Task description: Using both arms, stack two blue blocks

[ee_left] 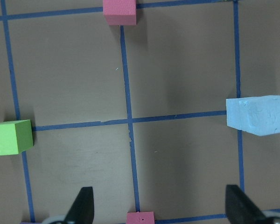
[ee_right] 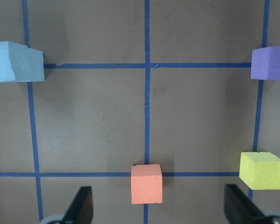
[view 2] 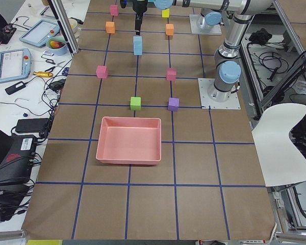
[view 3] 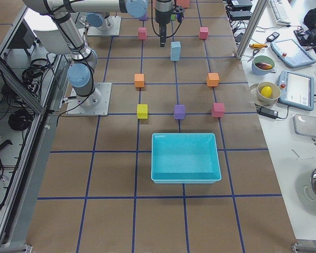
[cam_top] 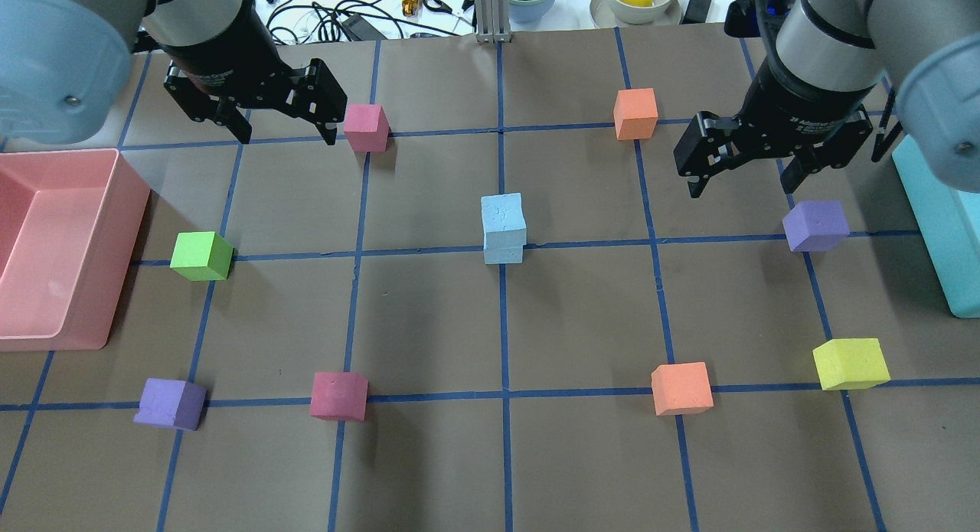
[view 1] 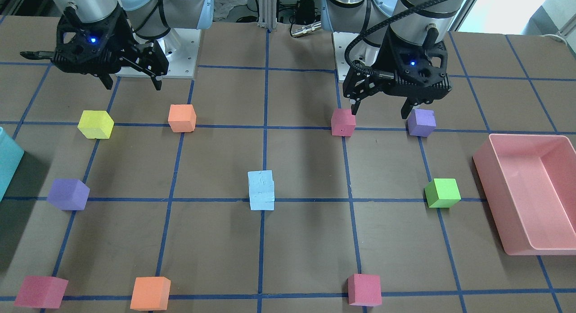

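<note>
The two blue blocks (cam_top: 503, 230) stand stacked at the table's centre, one on top of the other, the upper one slightly twisted; the stack also shows in the front view (view 1: 261, 191). My left gripper (cam_top: 287, 138) hangs open and empty above the table, far from the stack, next to a pink cube (cam_top: 365, 126). My right gripper (cam_top: 740, 189) is open and empty too, raised beside a purple cube (cam_top: 815, 226). The left wrist view shows the stack (ee_left: 259, 114) at its right edge. The right wrist view shows the stack (ee_right: 16, 62) at its left edge.
A pink bin (cam_top: 126, 249) sits at the left edge and a teal bin (cam_top: 938, 226) at the right edge. Several coloured cubes are spread on the grid, among them a green cube (cam_top: 200, 256), an orange cube (cam_top: 635, 113) and a yellow cube (cam_top: 850, 363).
</note>
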`<action>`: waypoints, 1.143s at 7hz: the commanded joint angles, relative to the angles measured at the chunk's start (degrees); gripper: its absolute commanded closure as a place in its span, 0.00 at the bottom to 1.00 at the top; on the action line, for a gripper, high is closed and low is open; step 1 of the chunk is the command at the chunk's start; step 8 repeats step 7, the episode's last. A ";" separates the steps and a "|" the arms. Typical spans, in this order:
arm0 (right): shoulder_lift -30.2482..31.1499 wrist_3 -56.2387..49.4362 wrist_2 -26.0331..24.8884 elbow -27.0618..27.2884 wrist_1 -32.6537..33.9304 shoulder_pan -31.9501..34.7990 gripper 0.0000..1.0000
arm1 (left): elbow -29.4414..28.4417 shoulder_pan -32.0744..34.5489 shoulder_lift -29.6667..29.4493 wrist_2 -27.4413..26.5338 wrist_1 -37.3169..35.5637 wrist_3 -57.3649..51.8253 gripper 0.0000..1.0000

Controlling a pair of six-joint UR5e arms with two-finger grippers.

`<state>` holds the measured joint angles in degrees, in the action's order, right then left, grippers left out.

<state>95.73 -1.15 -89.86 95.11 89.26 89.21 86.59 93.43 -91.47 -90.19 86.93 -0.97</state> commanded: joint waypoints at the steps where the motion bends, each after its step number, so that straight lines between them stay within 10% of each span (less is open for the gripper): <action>1: -0.01 0.00 -0.32 -0.02 0.64 0.00 0.00 | 1.29 0.18 1.55 -0.77 -0.01 -0.17 0.00; 8: -0.01 0.00 -0.40 0.07 0.39 0.00 0.00 | 1.74 0.00 2.35 -0.95 0.52 -0.26 0.00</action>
